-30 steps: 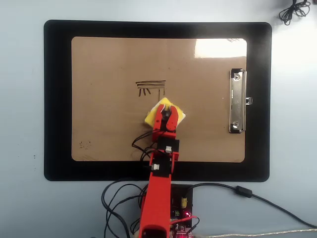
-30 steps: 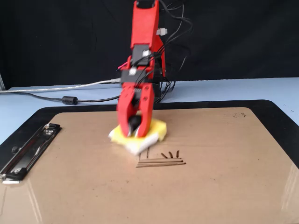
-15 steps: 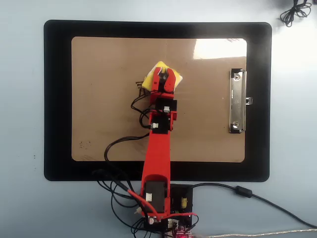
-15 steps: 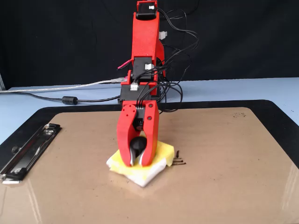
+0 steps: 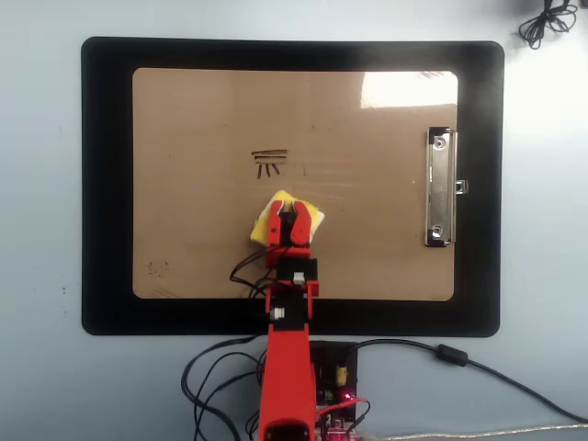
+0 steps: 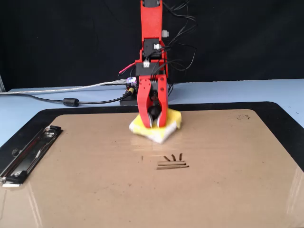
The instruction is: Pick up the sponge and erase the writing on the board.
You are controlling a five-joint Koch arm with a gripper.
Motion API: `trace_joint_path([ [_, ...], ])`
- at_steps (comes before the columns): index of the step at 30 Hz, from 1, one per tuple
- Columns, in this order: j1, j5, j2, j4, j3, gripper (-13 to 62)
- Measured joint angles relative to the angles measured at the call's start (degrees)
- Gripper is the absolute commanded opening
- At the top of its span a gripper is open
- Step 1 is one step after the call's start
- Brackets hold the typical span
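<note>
I am pinching the sponge (image 5: 287,220) in my pincer (image 5: 293,215), having pulled it back to six o'clock of the writing (image 5: 270,163) on the board (image 5: 202,230); the stem is wiped, strokes remaining.

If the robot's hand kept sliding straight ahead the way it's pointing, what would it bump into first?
The hand, shut on the sponge, points up the board in the overhead view. The right end of the writing probably comes first; then bare board.

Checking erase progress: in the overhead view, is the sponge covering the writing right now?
No. The sponge sits below the writing, with bare board between them.
</note>
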Motion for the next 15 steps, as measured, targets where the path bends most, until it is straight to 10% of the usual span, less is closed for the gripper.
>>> trace_joint_path([
  [6, 0.1, -0.4, -17.2, -1.2, -16.9, -7.9],
  [15, 1.8, -0.1, 16.7, -0.3, 16.3, -7.9],
])
